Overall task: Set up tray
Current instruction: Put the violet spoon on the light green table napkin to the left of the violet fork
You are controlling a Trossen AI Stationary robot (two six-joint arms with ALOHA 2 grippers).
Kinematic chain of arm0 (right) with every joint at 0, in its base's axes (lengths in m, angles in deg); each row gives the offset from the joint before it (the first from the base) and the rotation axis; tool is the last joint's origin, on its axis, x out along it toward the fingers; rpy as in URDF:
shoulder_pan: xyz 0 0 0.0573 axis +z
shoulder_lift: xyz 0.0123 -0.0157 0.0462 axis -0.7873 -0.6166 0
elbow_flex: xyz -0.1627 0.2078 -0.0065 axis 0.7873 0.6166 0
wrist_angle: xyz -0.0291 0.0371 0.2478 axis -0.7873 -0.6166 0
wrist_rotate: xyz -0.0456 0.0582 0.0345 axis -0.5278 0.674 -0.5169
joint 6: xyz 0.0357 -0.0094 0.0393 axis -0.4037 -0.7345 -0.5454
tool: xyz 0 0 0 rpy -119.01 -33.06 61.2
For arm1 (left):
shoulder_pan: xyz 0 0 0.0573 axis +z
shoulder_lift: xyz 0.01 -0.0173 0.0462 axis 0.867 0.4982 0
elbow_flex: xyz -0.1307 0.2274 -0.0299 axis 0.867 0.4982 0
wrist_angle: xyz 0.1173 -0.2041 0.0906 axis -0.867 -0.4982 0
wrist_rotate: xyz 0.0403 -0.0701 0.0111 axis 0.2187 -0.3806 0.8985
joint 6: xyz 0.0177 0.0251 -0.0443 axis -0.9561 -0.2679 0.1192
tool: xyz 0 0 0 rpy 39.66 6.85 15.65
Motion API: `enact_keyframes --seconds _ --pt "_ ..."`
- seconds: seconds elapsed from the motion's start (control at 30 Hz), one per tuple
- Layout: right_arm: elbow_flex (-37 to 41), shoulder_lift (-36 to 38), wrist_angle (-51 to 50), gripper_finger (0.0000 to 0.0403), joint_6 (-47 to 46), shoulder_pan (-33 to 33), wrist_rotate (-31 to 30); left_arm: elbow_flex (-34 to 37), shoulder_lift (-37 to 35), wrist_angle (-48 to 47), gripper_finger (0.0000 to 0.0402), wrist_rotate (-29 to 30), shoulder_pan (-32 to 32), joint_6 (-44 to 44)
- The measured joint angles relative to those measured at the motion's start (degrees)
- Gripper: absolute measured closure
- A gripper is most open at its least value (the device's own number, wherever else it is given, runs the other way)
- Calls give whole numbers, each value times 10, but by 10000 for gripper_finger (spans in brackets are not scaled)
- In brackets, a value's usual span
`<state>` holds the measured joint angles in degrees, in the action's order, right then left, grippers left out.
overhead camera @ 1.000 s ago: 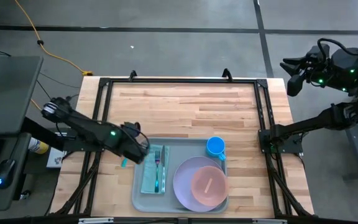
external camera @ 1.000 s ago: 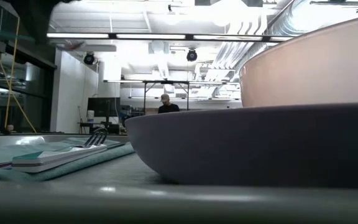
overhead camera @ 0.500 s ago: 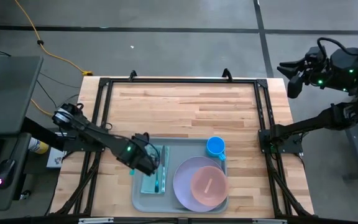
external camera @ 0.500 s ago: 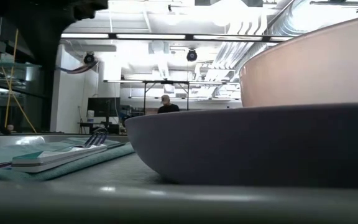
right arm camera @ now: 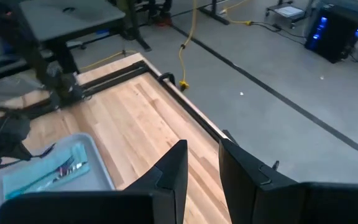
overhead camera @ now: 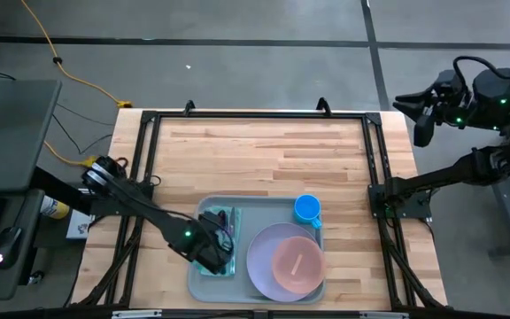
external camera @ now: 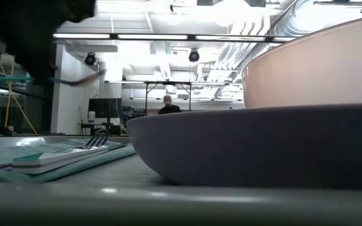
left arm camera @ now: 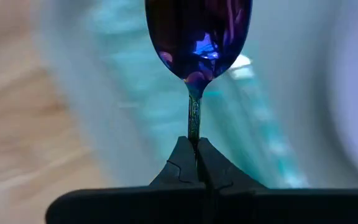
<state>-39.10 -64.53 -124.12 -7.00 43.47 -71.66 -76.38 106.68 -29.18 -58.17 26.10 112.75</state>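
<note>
Both fingers of the left gripper (left arm camera: pixel 196 163) pinch a spoon (left arm camera: pixel 197 43) over the tray (overhead camera: pixel 204 285), probably above the teal cloth (overhead camera: pixel 212 263); right gripper (right arm camera: pixel 202 163) idles, parted.

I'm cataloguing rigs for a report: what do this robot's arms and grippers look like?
Both arms are dark, slim and jointed, each with a small green light. The left gripper has two black, tapered fingers on a black crossbar. The right gripper has broader, flat black fingers; black cables loop over that arm's wrist.
</note>
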Motion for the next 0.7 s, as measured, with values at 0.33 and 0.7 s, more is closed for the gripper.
enact_keyframes --seconds 0.33,0.7 --pt "0 19 0 334 84 0 57 1 53 9 390 -53 71 -1" --pt "0 63 0 334 99 0 103 0 45 -58 390 -82 147 0"
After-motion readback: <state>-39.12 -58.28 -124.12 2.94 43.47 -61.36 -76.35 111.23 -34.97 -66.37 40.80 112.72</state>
